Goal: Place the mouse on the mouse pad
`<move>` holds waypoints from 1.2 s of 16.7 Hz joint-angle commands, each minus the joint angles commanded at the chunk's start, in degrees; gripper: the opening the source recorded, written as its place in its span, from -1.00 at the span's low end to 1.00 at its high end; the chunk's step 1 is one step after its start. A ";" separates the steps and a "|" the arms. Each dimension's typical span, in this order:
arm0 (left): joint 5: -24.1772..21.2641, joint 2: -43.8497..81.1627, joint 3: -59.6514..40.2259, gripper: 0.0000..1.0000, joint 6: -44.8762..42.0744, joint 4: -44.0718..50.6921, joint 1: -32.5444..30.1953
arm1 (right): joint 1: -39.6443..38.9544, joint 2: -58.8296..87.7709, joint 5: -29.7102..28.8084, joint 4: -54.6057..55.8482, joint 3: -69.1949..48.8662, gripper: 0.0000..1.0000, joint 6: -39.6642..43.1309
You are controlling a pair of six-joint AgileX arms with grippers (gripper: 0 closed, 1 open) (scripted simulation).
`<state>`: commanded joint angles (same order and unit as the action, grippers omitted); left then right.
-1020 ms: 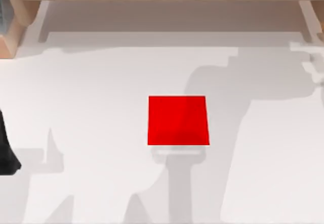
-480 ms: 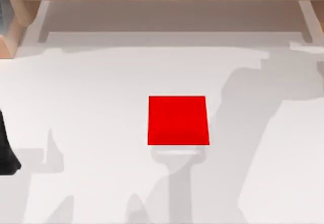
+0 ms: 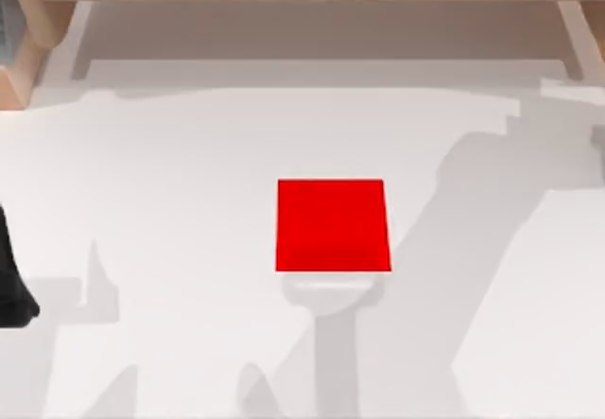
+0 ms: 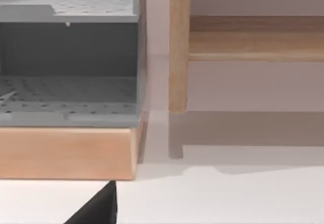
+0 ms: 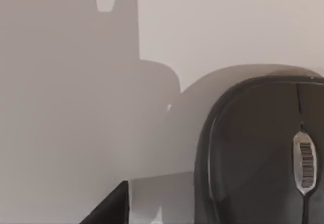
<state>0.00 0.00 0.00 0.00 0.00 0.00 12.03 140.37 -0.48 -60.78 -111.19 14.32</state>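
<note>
Flat bright red square mouse pad (image 3: 333,225) sits mid-worktop (image 3: 189,201), bare, nothing on it yet. Small dark grey-black rounded mouse (image 5: 263,153) looms close under right wrist cam, resting on white surface. Right end effector: can't tell if open or gripping. Left arm parked at left edge. Pickup and placing both left, I reckon.

The left arm (image 3: 13,282) sits parked at the top view's left edge, a dark mass low on that side. In its wrist view a black fingertip (image 4: 98,209) juts in. The right pincer's fingertip (image 5: 112,208) shows likewise (black, wedge-shaped) in the right wrist view.
</note>
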 joint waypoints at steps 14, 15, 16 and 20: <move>0.00 0.00 0.00 1.00 0.00 0.00 0.00 | 0.00 0.00 0.00 0.00 0.00 -0.96 0.00; 0.00 0.00 0.00 1.00 0.00 0.00 0.00 | 0.00 0.00 0.00 0.00 0.00 -1.00 0.00; 0.00 0.00 0.00 1.00 0.00 0.00 0.00 | 0.00 0.00 0.00 0.00 0.00 -1.00 0.00; 0.00 0.00 0.00 1.00 0.00 0.00 0.00 | 0.00 0.00 0.00 0.00 0.00 -1.00 0.00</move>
<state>0.00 0.00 0.00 0.00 0.00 0.00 12.03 140.37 -0.48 -60.78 -111.19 14.32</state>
